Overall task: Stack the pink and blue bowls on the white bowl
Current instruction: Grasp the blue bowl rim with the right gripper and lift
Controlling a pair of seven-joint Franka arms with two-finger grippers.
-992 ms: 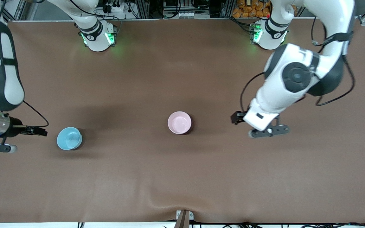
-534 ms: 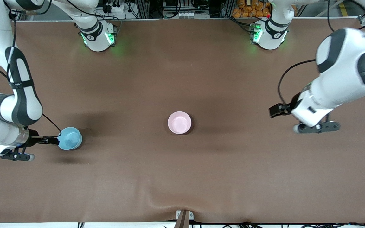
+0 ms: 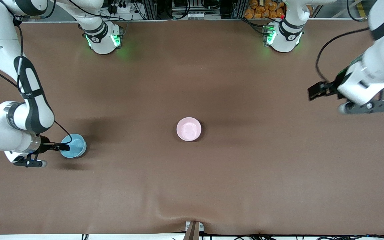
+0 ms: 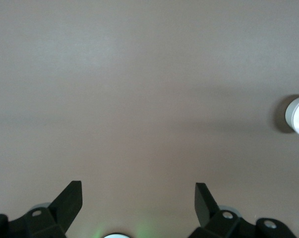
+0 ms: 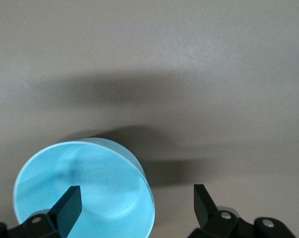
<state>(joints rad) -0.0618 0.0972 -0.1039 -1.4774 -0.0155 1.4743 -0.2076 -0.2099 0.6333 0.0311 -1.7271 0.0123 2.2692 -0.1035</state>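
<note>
Front view, surface: a plain brown surface (image 3: 232, 173) filled the view, rippled at the edge nearest the camera.
Room: both arm bases glowed green along the top edge, with cables and frame rails above them.
Pink bowl (image 3: 188, 129): upright at mid-surface, alone.
Blue bowl (image 3: 74, 145): toward the right arm's end.
Right hand (image 5: 134, 203): spread wide, one finger over the blue bowl's inside, the other outside its rim.
Left hand (image 4: 138, 198): spread, holding nothing, over bare surface at its own end.

You'll find no readable text, label, brand, number or sign anywhere in these views.
</note>
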